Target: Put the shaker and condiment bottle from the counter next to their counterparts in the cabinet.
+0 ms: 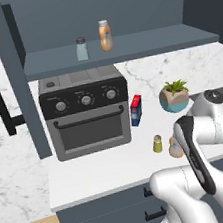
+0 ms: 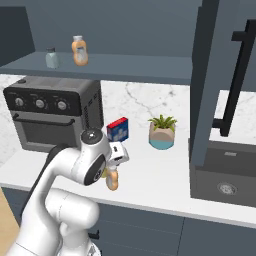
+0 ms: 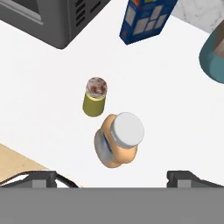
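A white robot arm is hovering its end effector point(image 3: 112, 178) over the white table point(image 1: 102, 170), fingertips spread wide apart and gripping nothing, in what looks like the opening stage of a kitchen tidying job. Directly beneath it, the condiment bottle point(image 3: 117, 141) and the shaker point(image 3: 95, 97) are standing just beside each other near the table's front edge, neither yet lifted. Further back, a blue box point(image 1: 136, 109) and a potted plant point(image 1: 174, 95) are sitting beside a dark toaster oven point(image 1: 85, 111). Above, in the cabinet point(image 1: 119, 46), the pale grey-blue shaker point(image 1: 81, 48) and slim orange bottle point(image 1: 105, 35) are waiting on the shelf, with both transfers apparently still to come.
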{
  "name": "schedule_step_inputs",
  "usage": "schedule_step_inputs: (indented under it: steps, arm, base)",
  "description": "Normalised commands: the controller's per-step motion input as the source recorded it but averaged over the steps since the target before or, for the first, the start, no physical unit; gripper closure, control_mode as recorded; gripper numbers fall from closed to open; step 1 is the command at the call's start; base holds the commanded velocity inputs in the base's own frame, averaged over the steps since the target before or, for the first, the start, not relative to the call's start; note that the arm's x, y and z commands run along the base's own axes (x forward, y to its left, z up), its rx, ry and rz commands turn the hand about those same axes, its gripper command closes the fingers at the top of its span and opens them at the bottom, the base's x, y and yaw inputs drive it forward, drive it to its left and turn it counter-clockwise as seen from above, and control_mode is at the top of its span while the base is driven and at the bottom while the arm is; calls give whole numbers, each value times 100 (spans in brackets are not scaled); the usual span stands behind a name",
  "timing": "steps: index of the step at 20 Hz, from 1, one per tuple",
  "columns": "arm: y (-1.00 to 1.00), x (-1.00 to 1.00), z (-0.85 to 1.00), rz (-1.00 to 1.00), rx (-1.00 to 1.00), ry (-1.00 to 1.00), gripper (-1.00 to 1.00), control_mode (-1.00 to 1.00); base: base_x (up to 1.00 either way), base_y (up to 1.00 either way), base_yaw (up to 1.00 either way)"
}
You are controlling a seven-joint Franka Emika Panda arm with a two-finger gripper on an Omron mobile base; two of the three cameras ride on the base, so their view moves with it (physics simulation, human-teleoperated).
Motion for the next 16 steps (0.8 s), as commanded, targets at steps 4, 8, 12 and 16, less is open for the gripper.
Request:
schedule_step_inputs:
  steps: [4, 8, 12, 16]
  arm:
    - [0, 24, -6, 0, 0, 0, -100, -100]
    - [0, 24, -9, 0, 0, 1, -100, -100]
    - [0, 20, -11, 0, 0, 0, -100, -100]
    - [0, 8, -12, 1, 0, 0, -100, -100]
  base:
    - [0, 0, 0]
    - [0, 0, 0]
    - [0, 0, 0]
    - [0, 0, 0]
